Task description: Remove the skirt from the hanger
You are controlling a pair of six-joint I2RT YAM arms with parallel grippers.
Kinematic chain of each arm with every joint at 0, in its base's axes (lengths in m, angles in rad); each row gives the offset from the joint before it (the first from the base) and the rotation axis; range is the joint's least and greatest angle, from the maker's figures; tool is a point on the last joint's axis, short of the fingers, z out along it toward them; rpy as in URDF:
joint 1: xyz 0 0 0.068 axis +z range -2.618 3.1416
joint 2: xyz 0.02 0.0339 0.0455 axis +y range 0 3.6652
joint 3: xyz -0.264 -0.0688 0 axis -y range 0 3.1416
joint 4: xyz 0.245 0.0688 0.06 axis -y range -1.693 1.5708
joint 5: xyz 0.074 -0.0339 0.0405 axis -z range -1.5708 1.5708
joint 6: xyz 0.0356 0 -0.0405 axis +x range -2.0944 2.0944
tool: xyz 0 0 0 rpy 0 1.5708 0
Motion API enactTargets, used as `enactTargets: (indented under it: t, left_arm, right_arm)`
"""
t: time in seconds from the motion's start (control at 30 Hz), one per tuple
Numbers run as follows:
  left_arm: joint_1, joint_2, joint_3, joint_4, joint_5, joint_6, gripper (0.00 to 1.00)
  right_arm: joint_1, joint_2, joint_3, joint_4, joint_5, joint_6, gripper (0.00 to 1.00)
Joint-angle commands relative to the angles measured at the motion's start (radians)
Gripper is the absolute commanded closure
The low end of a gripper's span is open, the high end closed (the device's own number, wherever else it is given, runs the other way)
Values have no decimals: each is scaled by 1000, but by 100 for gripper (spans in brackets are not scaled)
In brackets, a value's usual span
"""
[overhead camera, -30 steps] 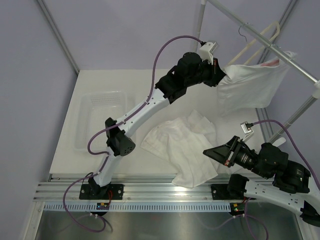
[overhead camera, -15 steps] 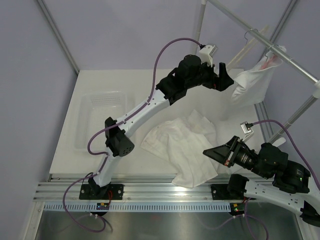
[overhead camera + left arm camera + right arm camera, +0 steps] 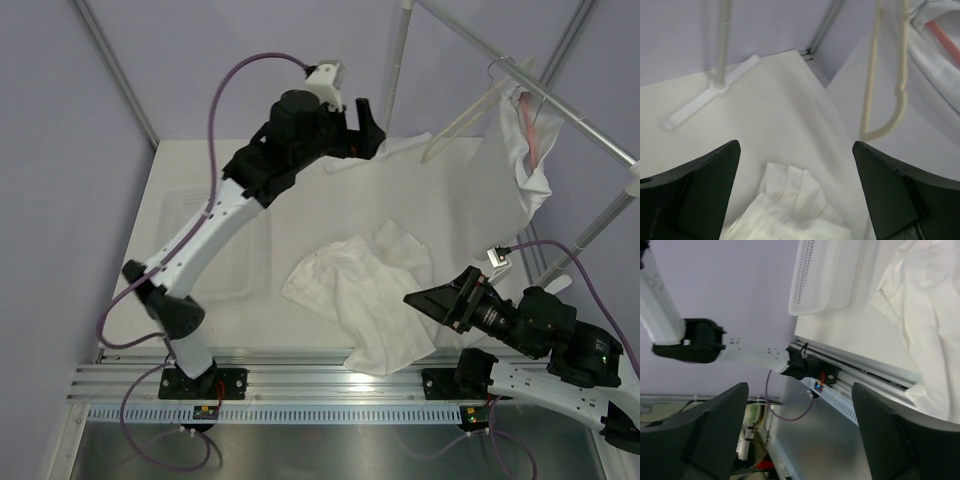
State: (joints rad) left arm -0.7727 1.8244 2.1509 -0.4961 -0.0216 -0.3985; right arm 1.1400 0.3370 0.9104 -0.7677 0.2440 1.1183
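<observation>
The white skirt [image 3: 525, 150] hangs bunched on a red hanger beside an empty cream hanger [image 3: 465, 118] on the slanted rail. The cream hanger's left arm sticks out bare. In the left wrist view the hangers [image 3: 885, 100] and the skirt [image 3: 940, 45] are ahead to the right. My left gripper [image 3: 370, 135] is open, up at the back and well left of the hangers, holding nothing. Below its open fingers [image 3: 800, 195] lies a folded white cloth [image 3: 790, 205]. My right gripper [image 3: 415, 300] is open and empty [image 3: 800, 430], low at the front right.
A crumpled white garment [image 3: 365, 290] lies mid-table, beside the right gripper. A clear plastic basket [image 3: 200, 235] stands at the left. The rail's upright pole [image 3: 398, 60] and its foot [image 3: 710, 95] stand at the back. The slanted rail [image 3: 590, 130] runs along the right.
My left gripper opened, let go of the skirt and swung back to the left. The skirt dropped back against the rail and the cream hanger swung out. My right gripper opened.
</observation>
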Motion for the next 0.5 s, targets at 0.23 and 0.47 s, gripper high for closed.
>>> enactTargets:
  t: [0.23,0.47]
  left_arm:
    - [-14,-516,-821,-42,-149,-117,1]
    - [-222,-404,-910,-99,-368,-264,1]
  right_arm:
    - [4,23,84,-104,146,9,0]
    - [6,2,56,-84,143,18,1]
